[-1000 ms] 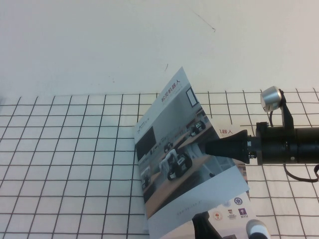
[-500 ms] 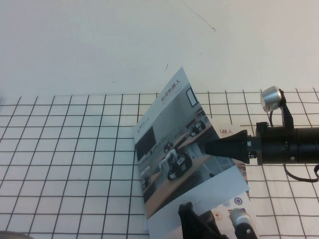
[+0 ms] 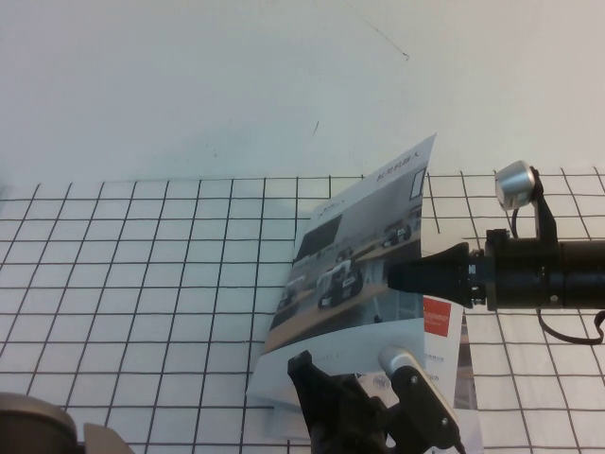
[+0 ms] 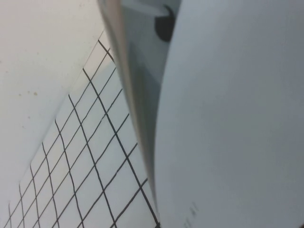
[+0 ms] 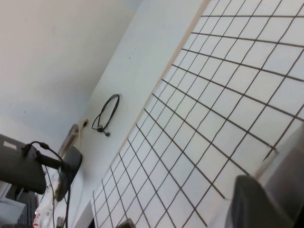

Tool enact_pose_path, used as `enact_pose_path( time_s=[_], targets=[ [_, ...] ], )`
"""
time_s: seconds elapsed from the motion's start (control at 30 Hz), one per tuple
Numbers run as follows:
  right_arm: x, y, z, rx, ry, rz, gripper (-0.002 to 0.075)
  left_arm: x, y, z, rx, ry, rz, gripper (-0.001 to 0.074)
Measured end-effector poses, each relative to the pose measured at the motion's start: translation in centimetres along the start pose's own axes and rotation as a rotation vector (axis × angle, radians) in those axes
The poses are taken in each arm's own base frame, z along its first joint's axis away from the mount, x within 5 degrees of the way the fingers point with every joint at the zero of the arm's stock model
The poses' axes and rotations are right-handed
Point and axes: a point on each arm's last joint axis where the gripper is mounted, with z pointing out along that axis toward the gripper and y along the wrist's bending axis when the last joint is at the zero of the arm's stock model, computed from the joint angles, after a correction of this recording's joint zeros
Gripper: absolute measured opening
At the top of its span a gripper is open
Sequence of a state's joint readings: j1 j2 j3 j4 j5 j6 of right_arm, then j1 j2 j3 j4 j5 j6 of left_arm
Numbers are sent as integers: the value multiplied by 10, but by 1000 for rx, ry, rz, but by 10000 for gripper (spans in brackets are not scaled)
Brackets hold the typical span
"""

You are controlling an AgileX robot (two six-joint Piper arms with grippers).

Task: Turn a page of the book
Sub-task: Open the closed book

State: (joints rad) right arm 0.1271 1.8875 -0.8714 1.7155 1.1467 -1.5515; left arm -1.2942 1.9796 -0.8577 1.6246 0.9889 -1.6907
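Observation:
The page point(image 3: 354, 274) is lifted off the book point(image 3: 444, 374) and stands tilted, its robot photo facing the camera. My right gripper point(image 3: 402, 277) reaches in from the right and is opening at the page's right edge, above the table. One dark finger point(image 5: 256, 204) shows in the right wrist view beside the grey sheet point(image 5: 289, 161). My left gripper point(image 3: 307, 371) is at the page's lower edge, near the front of the table. The page's white lower part fills the right half of the left wrist view. The inner page's red square point(image 3: 437, 317) shows under the lifted sheet.
The book lies on a white mat with a black grid point(image 3: 142, 284); plain white surface point(image 3: 236, 85) lies beyond it. A grey rounded object point(image 3: 38, 426) sits at the front left corner. A black cable point(image 5: 107, 114) lies off the mat.
The page has swung up and to the right, uncovering the red square. My left arm has come further in from the front, up to the page's lower edge. The right arm stays about where it was.

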Motion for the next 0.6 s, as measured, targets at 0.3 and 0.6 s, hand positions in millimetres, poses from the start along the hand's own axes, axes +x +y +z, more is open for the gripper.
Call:
enact_pose_path(
  time_s=[0.3, 0.6],
  targets=[
    [-5, -3, -11, 20, -28, -4, 344, -3, 2, 0, -17, -6, -8, -2],
    [-36, 24, -69, 105, -171, -140, 304, -3, 2, 0, -18, -7, -8, -2]
  ],
)
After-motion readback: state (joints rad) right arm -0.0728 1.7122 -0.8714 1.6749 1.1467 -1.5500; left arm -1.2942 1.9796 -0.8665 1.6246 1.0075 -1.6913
